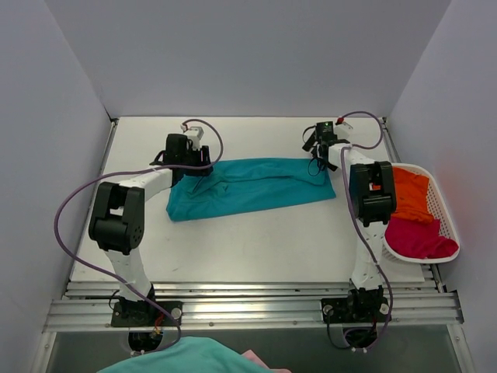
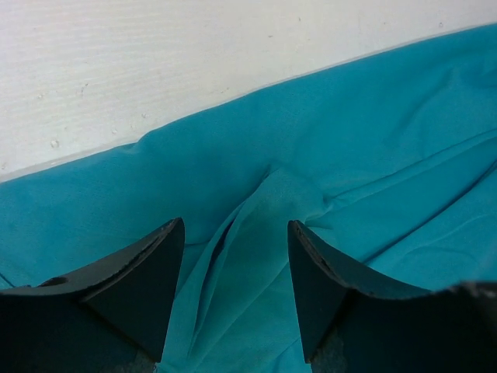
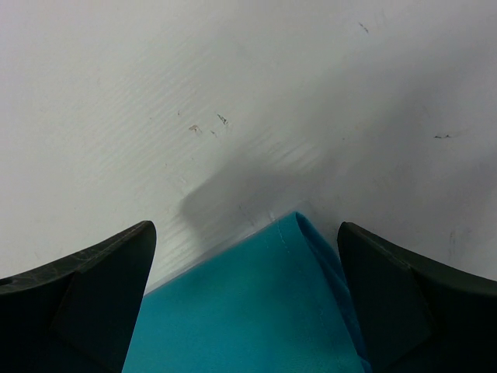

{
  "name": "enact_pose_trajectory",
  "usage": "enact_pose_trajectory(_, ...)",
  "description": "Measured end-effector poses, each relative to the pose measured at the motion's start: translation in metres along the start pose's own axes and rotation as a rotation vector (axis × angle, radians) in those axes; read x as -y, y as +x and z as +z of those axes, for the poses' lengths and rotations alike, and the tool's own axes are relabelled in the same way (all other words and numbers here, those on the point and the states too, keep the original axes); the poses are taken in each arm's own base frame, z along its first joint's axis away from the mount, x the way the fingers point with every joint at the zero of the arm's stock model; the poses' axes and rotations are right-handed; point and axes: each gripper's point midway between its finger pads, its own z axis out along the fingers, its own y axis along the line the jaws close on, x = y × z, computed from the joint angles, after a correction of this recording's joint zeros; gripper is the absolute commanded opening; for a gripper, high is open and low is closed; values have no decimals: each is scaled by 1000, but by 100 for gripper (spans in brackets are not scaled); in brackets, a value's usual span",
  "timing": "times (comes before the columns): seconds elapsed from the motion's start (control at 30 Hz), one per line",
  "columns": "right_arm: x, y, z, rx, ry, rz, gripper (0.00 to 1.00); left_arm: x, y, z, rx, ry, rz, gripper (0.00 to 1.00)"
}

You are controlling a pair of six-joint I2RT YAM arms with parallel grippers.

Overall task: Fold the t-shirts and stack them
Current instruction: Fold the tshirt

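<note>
Nearest me, below the rail (image 1: 248, 299) that carries both arm bases, some loose cloth (image 1: 186, 356) in teal and pink is poking into the overhead view; I cannot tell what it is.

Past the rail, the teal t-shirt (image 1: 248, 186) is lying across the middle of the table (image 1: 256, 249) as a long band running left to right, which reads to me as a lengthwise fold already made. To its right, the orange t-shirt (image 1: 410, 194) and the magenta t-shirt (image 1: 419, 237) are sitting bunched in the white basket (image 1: 444, 203), apparently waiting their turn.

Both arms are reaching over the band to its far edge, one at each end, so that I can take the two corners together. The left gripper (image 2: 235, 225) is hanging released, its jaws straddling a raised pleat of teal cloth without pinching it. The right gripper (image 3: 246, 227) is spread wide as well, with the pointed far corner of the shirt sitting between its jaws on bare table.

My reading is that I am lining up the next grasp. The right side is looking riskier: only a thin tip of fabric is lying inside the jaws, so a shallow close could slip off it.
</note>
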Motion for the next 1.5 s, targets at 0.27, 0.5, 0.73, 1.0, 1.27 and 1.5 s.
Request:
enact_pose_trajectory(0.27, 4, -4, 3, -7, -9, 15, 100, 1, 18, 5, -55, -17, -3, 64)
enact_pose_trajectory(0.5, 3, -5, 3, -11, -19, 20, 100, -8, 35, 12, -121, -65, -15, 59)
enact_pose_trajectory(0.73, 3, -10, 7, 5, -35, 37, 100, -14, 40, 17, -156, -95, -25, 32)
enact_pose_trajectory(1.0, 4, -12, 9, 15, -43, 44, 100, -14, 38, 18, -166, -106, -23, 2)
enact_pose_trajectory(1.27, 4, -12, 8, 21, -49, 48, 100, 0, 40, 9, -174, -134, 20, 2)
enact_pose_trajectory(1.5, 7, -8, 2, 10, -58, 48, 100, 26, 33, -14, -145, -165, 88, 2)
